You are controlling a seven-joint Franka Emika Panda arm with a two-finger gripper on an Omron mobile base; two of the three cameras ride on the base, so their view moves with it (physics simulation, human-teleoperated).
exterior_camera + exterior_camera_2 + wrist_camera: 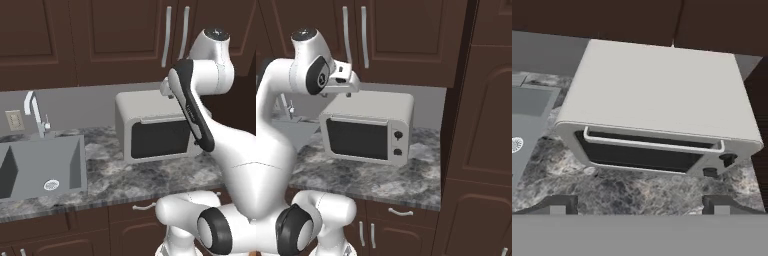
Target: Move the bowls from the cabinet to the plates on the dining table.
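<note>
Hand view shows the tool (640, 205) spread wide and empty above the white toaster oven (657, 115), so the robot should probably lift toward the dark brown panelled cabinet's (401, 40) long silver bar handles (355, 35) and square up first.

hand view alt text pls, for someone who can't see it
A white toaster oven seen from above, its dark glass door and handle facing the camera, on a grey veined counter beside a grey sink. Two dark fingers stand wide apart, holding nothing.

Dark brown cabinet (120, 35): doors shut, silver bar handles.
</note>
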